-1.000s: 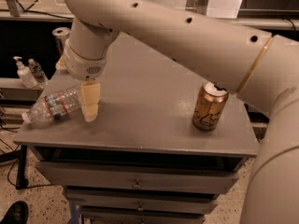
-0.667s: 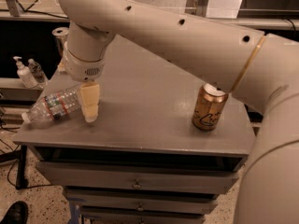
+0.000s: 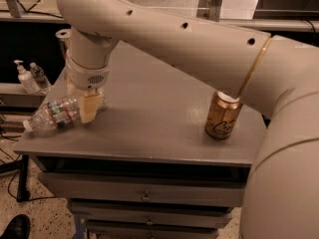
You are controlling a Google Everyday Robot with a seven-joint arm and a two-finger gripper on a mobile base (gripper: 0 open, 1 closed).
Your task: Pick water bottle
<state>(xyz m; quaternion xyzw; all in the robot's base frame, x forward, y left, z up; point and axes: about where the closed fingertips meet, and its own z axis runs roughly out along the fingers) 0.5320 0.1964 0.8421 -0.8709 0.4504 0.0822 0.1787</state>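
The water bottle (image 3: 52, 114) is clear ribbed plastic with a red, white and green label band. It lies on its side at the left edge of the grey table (image 3: 149, 128), its white cap end pointing left past the edge. My gripper (image 3: 88, 106) points down at the bottle's right end, just over or against its base. A pale yellow finger (image 3: 91, 107) shows there. The big cream arm sweeps from the right across the top of the view.
A gold soda can (image 3: 223, 114) stands upright at the table's right side. A white pump dispenser bottle (image 3: 24, 77) and a tiny clear bottle (image 3: 39, 75) stand on a shelf at the left. Drawers sit below the tabletop. A dark shoe (image 3: 14, 227) is on the floor.
The gripper has shifted slightly left toward the bottle's base. The bottle and the can have stayed in place.
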